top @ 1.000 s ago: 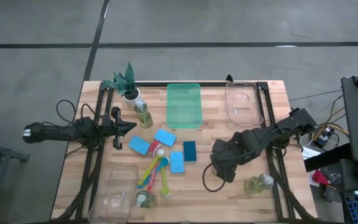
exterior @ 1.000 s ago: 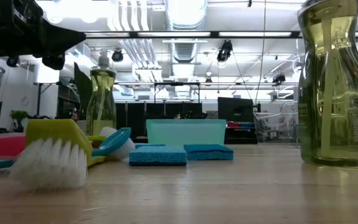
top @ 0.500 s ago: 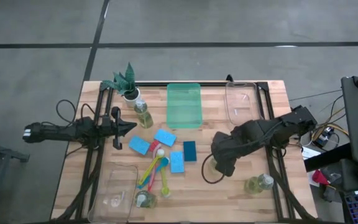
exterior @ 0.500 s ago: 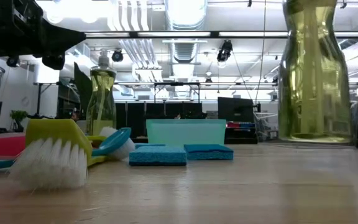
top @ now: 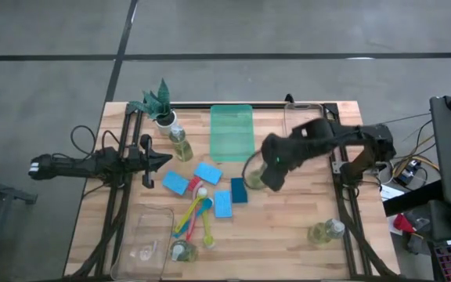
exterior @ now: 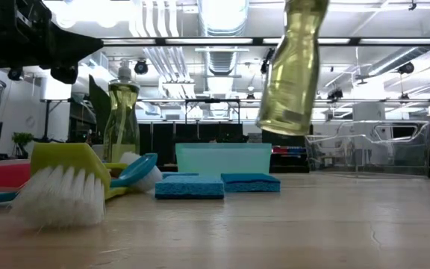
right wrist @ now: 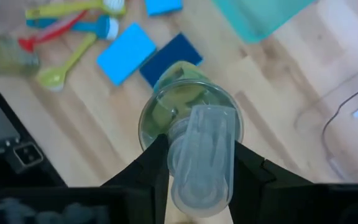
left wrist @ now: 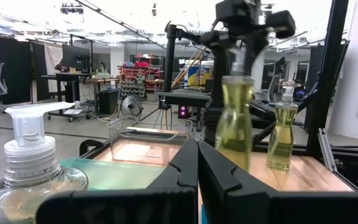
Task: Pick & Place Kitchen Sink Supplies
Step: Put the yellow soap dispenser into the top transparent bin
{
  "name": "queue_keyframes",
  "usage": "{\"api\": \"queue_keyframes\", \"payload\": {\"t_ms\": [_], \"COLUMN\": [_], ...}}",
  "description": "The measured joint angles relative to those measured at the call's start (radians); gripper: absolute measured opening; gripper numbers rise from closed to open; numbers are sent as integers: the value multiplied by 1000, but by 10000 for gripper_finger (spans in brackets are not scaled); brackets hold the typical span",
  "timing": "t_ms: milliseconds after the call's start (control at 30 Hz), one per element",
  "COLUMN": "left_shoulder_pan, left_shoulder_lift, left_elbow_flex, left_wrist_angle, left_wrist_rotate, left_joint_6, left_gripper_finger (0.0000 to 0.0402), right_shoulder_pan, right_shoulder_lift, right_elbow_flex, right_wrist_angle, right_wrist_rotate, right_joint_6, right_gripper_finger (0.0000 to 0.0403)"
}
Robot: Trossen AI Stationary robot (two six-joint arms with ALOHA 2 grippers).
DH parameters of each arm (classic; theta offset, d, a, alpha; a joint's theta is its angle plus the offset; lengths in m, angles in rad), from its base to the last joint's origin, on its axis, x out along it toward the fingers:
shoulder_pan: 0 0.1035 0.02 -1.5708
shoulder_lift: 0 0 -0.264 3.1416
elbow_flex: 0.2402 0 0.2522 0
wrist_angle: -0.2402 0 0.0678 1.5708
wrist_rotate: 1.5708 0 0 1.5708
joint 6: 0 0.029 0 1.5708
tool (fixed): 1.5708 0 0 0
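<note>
Bottle (top: 254, 172) held clamped in right gripper (top: 271, 174), frame centre, above counter (top: 288, 227); slip possible, neck-only grip. Left gripper (top: 163, 159) shut, empty.

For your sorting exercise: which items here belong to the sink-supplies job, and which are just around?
Job:
clear bottle of yellowish soap, held by right gripper
blue rectangular sponges
colour-handled brushes

Around:
green plastic tray
clear plastic tray
potted plant

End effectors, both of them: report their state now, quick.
Left end effector: closed, empty, at the table's left edge.
Right end effector: closed on a soap bottle, held clear above the table.
</note>
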State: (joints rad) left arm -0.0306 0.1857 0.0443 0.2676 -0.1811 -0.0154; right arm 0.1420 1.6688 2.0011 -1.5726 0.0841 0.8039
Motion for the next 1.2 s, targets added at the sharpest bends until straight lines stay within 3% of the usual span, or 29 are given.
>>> {"api": "queue_keyframes", "payload": {"t_ms": [800, 1200], "left_shoulder_pan": [0, 0], "left_shoulder_lift": [0, 0], "left_elbow_flex": [0, 0], "left_wrist_angle": [0, 0], "left_wrist_rotate": [0, 0], "left_joint_6": [0, 0], "left_gripper_finger": [3, 3], "right_shoulder_pan": [-629, -844], "right_shoulder_lift": [-99, -176], "right_elbow_flex": [50, 46], "right_wrist_angle": [0, 1], "right_wrist_rotate": [53, 73], "right_joint_6": [-257, -326], "right_gripper_finger": [109, 109]}}
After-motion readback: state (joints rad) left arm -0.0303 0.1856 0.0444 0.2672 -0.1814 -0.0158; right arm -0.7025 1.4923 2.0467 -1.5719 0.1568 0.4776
